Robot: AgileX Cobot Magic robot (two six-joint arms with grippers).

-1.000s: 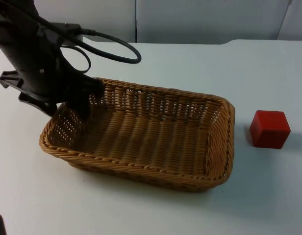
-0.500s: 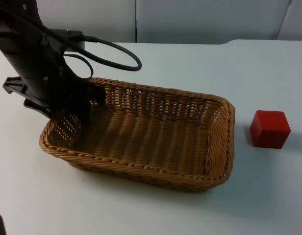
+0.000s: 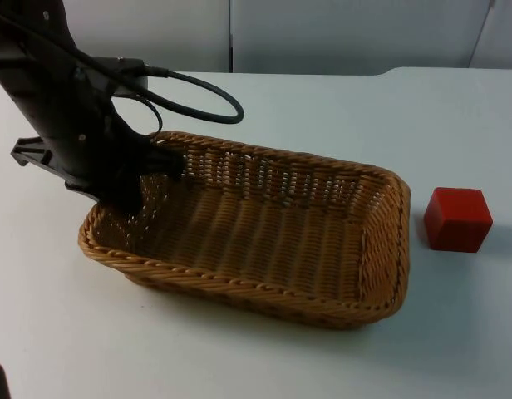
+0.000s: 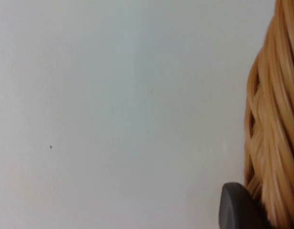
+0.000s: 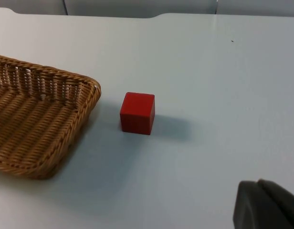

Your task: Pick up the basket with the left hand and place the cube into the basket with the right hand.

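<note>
The left claw [image 3: 140,187] was down at the left end of the wicker basket [image 3: 264,229], pinching the rim at the far-left corner — one finger inside the wall, the rest of the arm outside it. In the left wrist view a black fingertip [image 4: 237,210] lay right against the woven wall [image 4: 276,119], with bare white tabletop [image 4: 113,109] beyond. The basket sat tilted a little, its right end nearer the red cube [image 3: 458,218] but not touching it; whether the held end was off the tabletop I could not tell.

The right claw waited well back from the work — the tip of one black finger [image 5: 266,205] stood in the right wrist view, and how far the fingers were spread could not be made out. From there the cube [image 5: 137,113] stood upright on the tabletop [image 5: 209,71], just beside the basket's short end [image 5: 85,102].
</note>
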